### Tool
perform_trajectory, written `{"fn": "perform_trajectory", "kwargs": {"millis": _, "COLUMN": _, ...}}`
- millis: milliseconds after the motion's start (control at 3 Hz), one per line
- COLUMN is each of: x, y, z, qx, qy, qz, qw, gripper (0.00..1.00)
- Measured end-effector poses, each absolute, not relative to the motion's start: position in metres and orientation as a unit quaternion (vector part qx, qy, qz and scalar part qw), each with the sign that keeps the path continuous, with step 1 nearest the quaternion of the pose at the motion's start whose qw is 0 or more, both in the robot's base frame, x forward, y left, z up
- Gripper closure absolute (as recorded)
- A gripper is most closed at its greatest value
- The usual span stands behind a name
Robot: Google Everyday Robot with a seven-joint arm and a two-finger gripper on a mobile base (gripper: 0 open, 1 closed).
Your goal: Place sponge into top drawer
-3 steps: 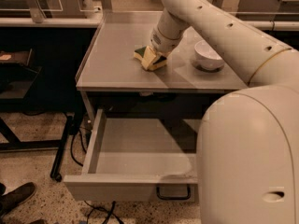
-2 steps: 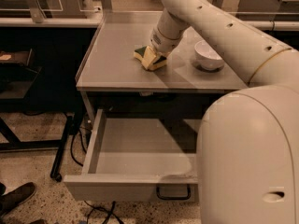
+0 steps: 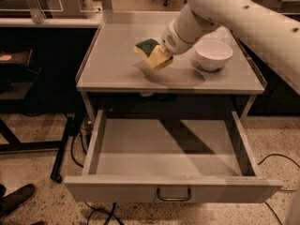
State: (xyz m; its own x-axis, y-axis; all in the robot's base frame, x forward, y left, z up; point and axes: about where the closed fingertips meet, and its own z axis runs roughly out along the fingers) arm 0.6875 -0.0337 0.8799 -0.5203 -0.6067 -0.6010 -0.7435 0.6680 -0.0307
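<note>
We see a pale yellow sponge (image 3: 157,60) with a dark green face, held by the creamy white gripper (image 3: 162,54) at 12 o'clock, over the grey table (image 3: 117,71). At 2 o'clock sits a plain white bowl (image 3: 213,54). The top drawer (image 3: 117,191) is grey with a dark handle (image 3: 173,196).

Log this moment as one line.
gripper: holding sponge above tabletop | top drawer: open | bowl: on tabletop
</note>
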Motion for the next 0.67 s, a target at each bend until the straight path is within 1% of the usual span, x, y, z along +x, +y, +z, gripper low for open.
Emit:
{"fn": "perform_trajectory", "kwargs": {"millis": 333, "x": 0.6356, "y": -0.0372, "z": 0.8872, "qx": -0.414, "qy": 0.846, "qz": 0.127, "qw": 0.31, "gripper": 1.0}}
{"fn": "perform_trajectory", "kwargs": {"millis": 667, "x": 0.6257, "y": -0.0389, "z": 0.8834, "qx": -0.419, "qy": 0.846, "qz": 0.127, "qw": 0.304, "gripper": 1.0}}
